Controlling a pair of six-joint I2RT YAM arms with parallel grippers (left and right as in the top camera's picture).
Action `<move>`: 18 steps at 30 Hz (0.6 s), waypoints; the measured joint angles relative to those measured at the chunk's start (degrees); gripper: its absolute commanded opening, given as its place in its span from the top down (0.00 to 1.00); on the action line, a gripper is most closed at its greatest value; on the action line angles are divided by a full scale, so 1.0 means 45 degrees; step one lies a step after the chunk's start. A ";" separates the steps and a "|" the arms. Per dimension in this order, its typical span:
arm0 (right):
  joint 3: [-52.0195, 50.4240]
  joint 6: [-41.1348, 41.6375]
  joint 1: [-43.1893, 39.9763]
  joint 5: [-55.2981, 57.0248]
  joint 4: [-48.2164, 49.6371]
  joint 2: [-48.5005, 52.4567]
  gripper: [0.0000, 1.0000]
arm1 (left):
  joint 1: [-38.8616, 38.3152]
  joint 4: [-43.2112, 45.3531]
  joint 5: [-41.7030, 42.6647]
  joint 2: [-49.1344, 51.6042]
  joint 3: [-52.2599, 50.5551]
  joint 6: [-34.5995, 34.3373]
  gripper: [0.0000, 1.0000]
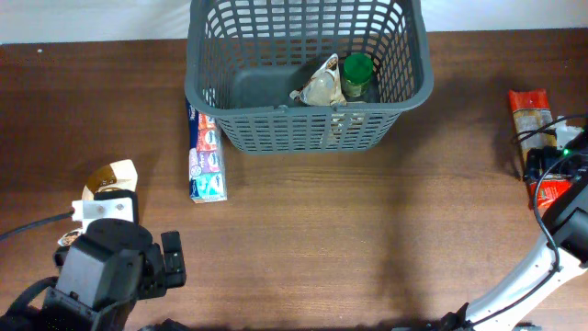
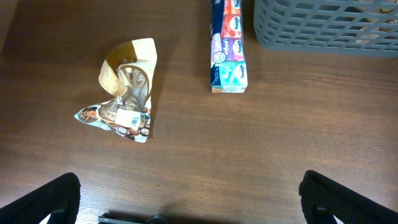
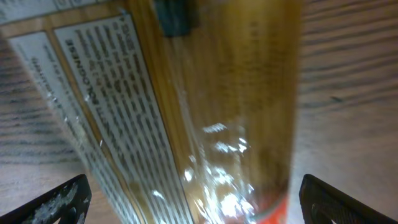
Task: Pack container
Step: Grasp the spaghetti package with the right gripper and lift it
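Note:
The dark grey basket (image 1: pixel 303 119) stands at the back middle of the table and holds a crumpled bag (image 1: pixel 322 87) and a green-lidded jar (image 1: pixel 357 74). Its corner shows in the left wrist view (image 2: pixel 323 28). A spaghetti packet (image 1: pixel 535 119) lies at the right edge. My right gripper (image 1: pixel 551 170) is open right over it, with the packet (image 3: pixel 186 112) between the spread fingers. My left gripper (image 2: pixel 189 202) is open and empty, high at the front left, short of a tan snack bag (image 2: pixel 127 87).
A long toothpaste box (image 1: pixel 207 152) lies beside the basket's left front corner; it also shows in the left wrist view (image 2: pixel 229 46). The snack bag (image 1: pixel 106 179) lies near the left arm.

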 measured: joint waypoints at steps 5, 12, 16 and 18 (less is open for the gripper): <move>0.0000 -0.0146 -0.0005 -0.0243 0.0005 0.0165 0.01 | 0.0000 0.0000 0.0000 0.0000 0.0000 0.0000 0.00; 0.0005 -0.0243 -0.0005 -0.0602 0.0248 0.0199 0.01 | 0.0000 0.0000 0.0000 0.0000 0.0000 -0.0005 0.00; 0.0005 -0.0301 -0.0005 -0.1010 0.0389 0.0214 0.01 | 0.0000 0.0000 0.0000 0.0000 0.0000 0.0000 0.01; 0.0005 -0.0306 -0.0010 -0.1146 0.0403 0.0233 0.01 | 0.0000 0.0000 0.0000 0.0000 0.0000 0.0000 0.00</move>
